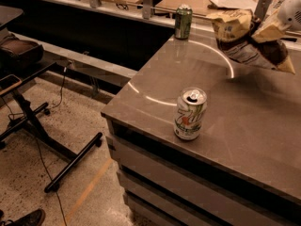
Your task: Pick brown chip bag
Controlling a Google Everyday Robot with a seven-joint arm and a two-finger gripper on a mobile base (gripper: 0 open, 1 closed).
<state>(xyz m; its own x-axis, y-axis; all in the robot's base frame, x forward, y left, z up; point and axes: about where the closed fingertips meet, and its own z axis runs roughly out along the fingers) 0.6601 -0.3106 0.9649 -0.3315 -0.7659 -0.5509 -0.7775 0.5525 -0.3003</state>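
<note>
The brown chip bag is crinkled, dark brown with a tan-yellow end band at its upper left and white label patches. It hangs in the air above the grey table at the far right. My gripper is shut on the bag's upper right part; the white arm runs off the right edge. The bag's lower edge is clear of the tabletop.
A white-green soda can stands near the table's front edge. A dark green can stands at the table's far corner. Left of the table, on the floor, are a black stand's legs and cables. A second table with papers lies behind.
</note>
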